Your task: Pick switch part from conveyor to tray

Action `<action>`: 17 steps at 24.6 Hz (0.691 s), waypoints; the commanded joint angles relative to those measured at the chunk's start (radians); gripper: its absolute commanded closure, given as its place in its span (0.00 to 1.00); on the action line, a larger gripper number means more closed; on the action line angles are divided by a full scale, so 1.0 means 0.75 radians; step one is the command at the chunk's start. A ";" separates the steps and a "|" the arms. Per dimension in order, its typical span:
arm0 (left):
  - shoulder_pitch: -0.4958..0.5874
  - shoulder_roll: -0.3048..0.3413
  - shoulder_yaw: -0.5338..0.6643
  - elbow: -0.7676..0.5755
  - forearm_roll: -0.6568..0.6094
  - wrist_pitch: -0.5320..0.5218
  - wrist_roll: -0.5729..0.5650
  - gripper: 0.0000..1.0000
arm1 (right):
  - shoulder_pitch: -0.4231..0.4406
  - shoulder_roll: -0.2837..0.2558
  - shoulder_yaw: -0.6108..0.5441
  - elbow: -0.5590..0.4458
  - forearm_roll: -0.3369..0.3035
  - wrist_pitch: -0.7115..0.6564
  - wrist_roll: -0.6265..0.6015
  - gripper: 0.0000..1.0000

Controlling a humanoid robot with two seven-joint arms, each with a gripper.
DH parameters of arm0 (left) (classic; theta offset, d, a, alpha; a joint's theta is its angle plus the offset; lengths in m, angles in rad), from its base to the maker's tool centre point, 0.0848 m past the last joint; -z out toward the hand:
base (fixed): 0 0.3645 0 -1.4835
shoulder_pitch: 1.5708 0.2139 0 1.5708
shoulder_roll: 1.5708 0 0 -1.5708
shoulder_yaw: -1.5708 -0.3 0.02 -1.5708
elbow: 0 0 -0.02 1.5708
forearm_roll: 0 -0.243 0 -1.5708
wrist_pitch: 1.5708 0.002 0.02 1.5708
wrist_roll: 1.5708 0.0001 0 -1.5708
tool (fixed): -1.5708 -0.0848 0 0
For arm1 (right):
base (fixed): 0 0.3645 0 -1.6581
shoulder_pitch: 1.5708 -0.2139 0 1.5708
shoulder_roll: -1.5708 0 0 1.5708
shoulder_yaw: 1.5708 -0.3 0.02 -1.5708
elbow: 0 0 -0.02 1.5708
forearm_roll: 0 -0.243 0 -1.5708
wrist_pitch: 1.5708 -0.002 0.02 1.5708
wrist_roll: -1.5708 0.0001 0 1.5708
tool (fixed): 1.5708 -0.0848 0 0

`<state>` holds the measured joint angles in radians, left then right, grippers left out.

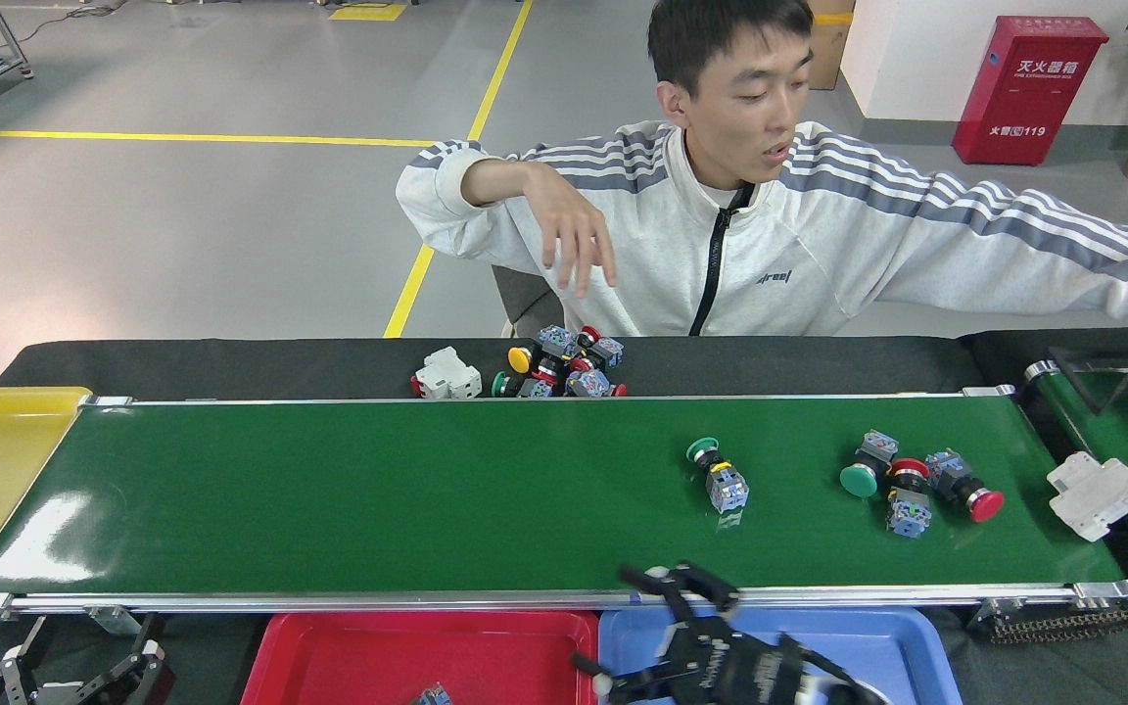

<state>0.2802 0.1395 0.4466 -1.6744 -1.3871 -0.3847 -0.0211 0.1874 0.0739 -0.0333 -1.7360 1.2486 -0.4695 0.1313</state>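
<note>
A: Where do the switch parts lie?
B: On the conveyor [378, 490], 1 green-capped switch part [718, 474] sits alone right of centre. A cluster of 3 switch parts [912, 482], 1 green-capped and 2 red-capped, lies further right, its members touching. A white breaker [1101, 494] straddles the belt's right end.

A: And the trays?
B: The red tray [349, 651] and blue tray [877, 641] sit side by side below the near rail. A small blue-grey piece, possibly a switch part [433, 696], shows at the red tray's bottom edge.

A: State of the grippers?
B: The right gripper [657, 636] hangs over the junction of the 2 trays, fingers spread wide, holding nothing. The left gripper [74, 671] sits at the lower left corner, fingers apart and empty.

A: Anything else?
B: A person [750, 235] sits behind the belt beside a pile of spare parts [559, 364].
</note>
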 commanded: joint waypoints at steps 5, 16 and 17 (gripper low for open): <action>0.007 0.000 -0.055 -0.091 0.000 -0.031 0.014 0.00 | 0.120 0.000 -0.254 -0.023 0.000 0.415 -0.277 0.11; 0.003 -0.018 -0.197 -0.111 0.003 -0.031 0.012 0.00 | -0.103 -0.015 -0.125 0.112 0.198 0.653 -0.138 0.11; 0.001 -0.018 -0.192 -0.107 0.005 -0.031 0.012 0.00 | -0.131 -0.021 -0.101 0.130 0.209 0.679 -0.136 0.11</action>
<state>0.2863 0.1215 0.2945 -1.7464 -1.3870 -0.4074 -0.0181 0.1085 0.0654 -0.1207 -1.6384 1.3978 0.0130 0.0194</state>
